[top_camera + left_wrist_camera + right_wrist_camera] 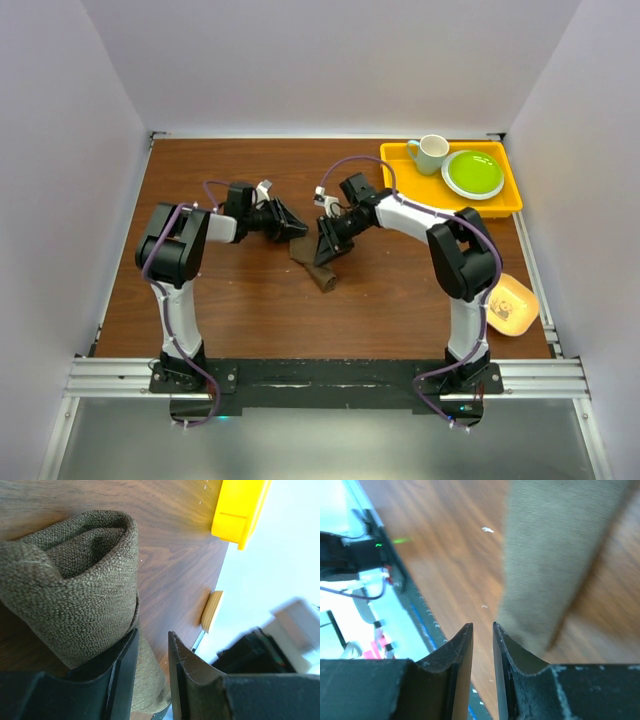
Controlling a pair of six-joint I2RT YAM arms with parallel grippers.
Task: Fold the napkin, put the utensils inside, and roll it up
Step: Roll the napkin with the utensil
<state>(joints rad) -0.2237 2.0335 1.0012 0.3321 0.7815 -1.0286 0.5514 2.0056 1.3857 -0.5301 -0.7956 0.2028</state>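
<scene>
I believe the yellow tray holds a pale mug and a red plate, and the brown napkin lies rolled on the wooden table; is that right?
Not quite: the plate is green, not red, as the top external view shows. Otherwise yes: it shares the yellow tray with the pale mug, and the brown napkin lies rolled on the wooden table.

On table (pixel 250 305), napkin (pixel 322 279) lies between left tool (pixel 296 232) and right tool (pixel 325 256); tray (pixel 450 209) far-right.

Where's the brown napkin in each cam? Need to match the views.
Top external: dark brown cloth napkin at table centre.
Left wrist: napkin rolled, filling the left side.
Right wrist: napkin a blurred strip, upper right.
Shared landmark: brown wooden tabletop, in all three.
</scene>
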